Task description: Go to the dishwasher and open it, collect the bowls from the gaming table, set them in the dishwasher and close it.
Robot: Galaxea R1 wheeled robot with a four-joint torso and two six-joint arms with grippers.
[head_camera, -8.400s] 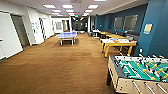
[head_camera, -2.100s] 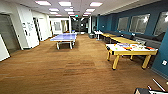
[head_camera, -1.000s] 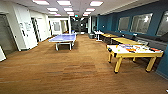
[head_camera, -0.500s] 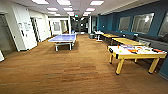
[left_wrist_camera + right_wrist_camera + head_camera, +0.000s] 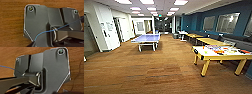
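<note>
Head view: robot's out on the wood floor (image 5: 159, 72) of a big open room; looks like a plain driving stretch, nothing in hand as far as I can see
Gaming table: (image 5: 214, 56) on the right, near; yellowish edge and legs, white top with colourful sheets spread over it
Bowls: can't pick them out; there are small coloured blobs on the top, but too smeared to call any of them a bowl
Dishwasher: nowhere I can spot from here, so which leg of the job this is, I'm only guessing; I'd say transit
Other stuff: blue ping-pong table (image 5: 146, 38) mid-room, well apart from the gaming table; more yellow tables (image 5: 209, 41) lined up behind it along the blue wall (image 5: 236, 20)
Driving it well: keep to the open strip between ping-pong table and gaming table; give the near corner and legs of the gaming table room, since the base is wide; arms tucked
Wrist views: both look down at floor past the robot's own dark plate; a thin blue cable (image 5: 50, 31) crosses the left one
Jaws: can't tell for either arm, fingers aren't clear in either wrist shot
Hidden or cut off: far end of the gaming table runs off the right edge; far end of the room is dim and mushy; doorways on the left wall unreadable
</note>
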